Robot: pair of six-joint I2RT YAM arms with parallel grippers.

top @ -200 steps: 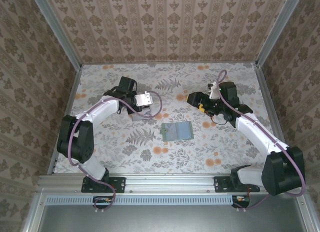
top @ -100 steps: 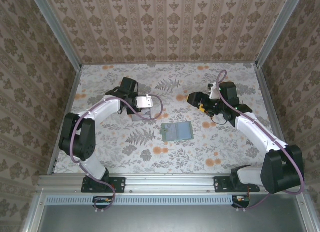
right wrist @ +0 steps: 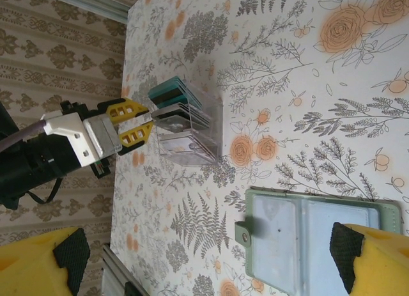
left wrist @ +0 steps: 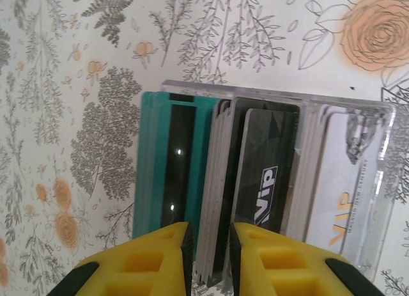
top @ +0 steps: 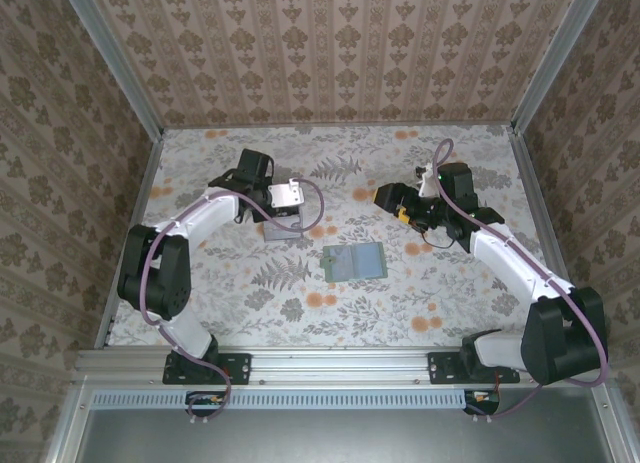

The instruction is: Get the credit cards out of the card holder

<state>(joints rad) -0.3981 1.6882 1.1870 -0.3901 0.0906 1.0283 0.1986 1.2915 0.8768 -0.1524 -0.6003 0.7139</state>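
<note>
Table cover (top: 330, 313): pale cloth, printed grey ferns, orange roses. Clear plastic box (left wrist: 382, 181) on it, left of centre; rectangular, see-through walls. Back and side walls (top: 330, 53): beige-brown damask wallpaper, striped. Grey metal posts (top: 108, 58) at back corners, slanting outward. Metal rail (top: 340, 363) along near table edge; slotted grey strip (top: 340, 396) just in front of it.

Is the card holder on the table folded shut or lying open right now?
Open: the card holder lies spread flat, its two inner panels side by side and facing up.
</note>
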